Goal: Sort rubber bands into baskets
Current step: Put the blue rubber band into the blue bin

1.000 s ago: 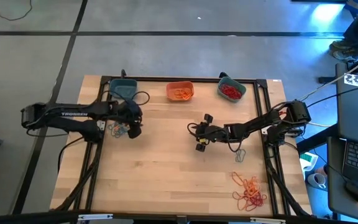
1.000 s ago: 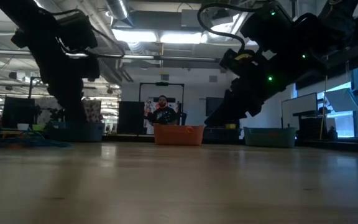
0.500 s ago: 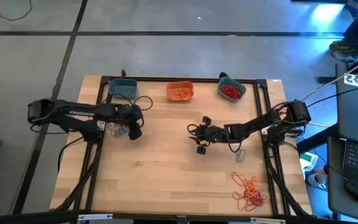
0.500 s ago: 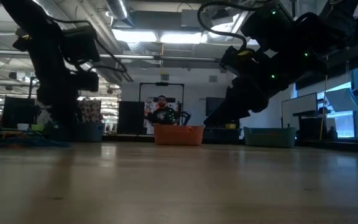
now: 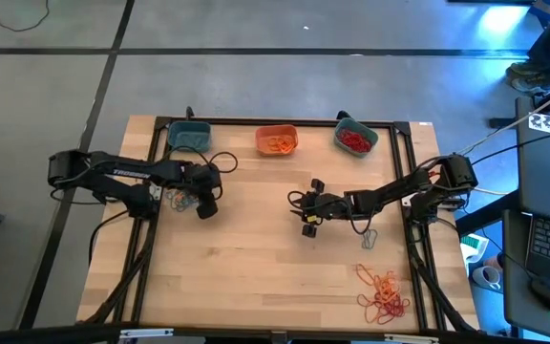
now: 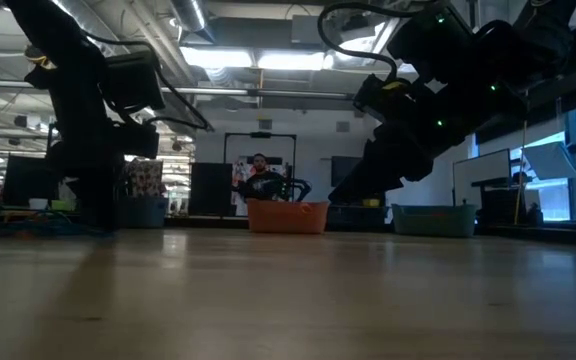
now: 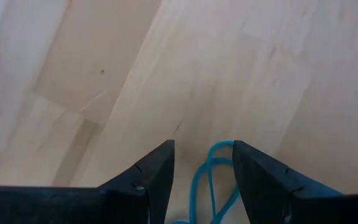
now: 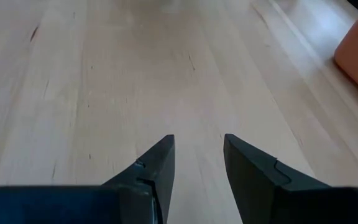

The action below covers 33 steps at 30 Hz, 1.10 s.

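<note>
My left gripper (image 5: pixel 206 204) points steeply down near the table's left side, open, just above the wood. A teal-blue rubber band (image 7: pixel 212 182) lies on the table between its fingers; whether they touch it, I cannot tell. More teal bands (image 5: pixel 180 199) lie beside the gripper. My right gripper (image 5: pixel 306 203) hangs open over bare wood mid-table, with nothing between its fingers (image 8: pixel 158 163). Three baskets stand along the far edge: a teal one (image 5: pixel 188 136), an orange one (image 5: pixel 276 141) holding orange bands, and a teal one (image 5: pixel 355 139) holding red bands.
A heap of orange and red bands (image 5: pixel 382 294) lies at the near right corner, and a grey band (image 5: pixel 369 236) a little farther in. Black cables (image 5: pixel 220 155) loop near the left basket. A person (image 6: pixel 260 178) shows in the room behind.
My left gripper has sunk toward the table beside the teal bands and has tipped more steeply downward, its fingers staying open. My right arm has kept still.
</note>
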### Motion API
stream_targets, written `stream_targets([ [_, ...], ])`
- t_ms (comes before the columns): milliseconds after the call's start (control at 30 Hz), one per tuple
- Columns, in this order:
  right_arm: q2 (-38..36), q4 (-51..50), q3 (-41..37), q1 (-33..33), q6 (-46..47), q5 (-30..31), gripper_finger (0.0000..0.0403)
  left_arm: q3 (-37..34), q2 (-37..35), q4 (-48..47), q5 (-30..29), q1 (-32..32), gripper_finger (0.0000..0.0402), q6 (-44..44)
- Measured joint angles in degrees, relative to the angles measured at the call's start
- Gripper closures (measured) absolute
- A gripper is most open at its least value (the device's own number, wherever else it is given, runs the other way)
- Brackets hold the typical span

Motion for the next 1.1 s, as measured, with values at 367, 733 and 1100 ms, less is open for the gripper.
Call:
stream_targets([
  [367, 0.00, -0.08, 0.00, 0.00, -0.82, 0.04, 0.0262, 0.35, 4.52, 0.80, -0.49, 0.01, 0.0307, 1.90],
  [733, 0.00, -0.04, 0.00, 0.00, -0.85, 0.07, 0.0262, -0.22, 0.14, 5.66, -2.84, -0.47, 0.0397, 7.49],
  [1100, 0.00, -0.07, 0.00, 0.00, -0.85, 0.07, 0.0262, -0.15, -9.68, 8.23, -5.41, -0.47, 0.0390, 9.42],
])
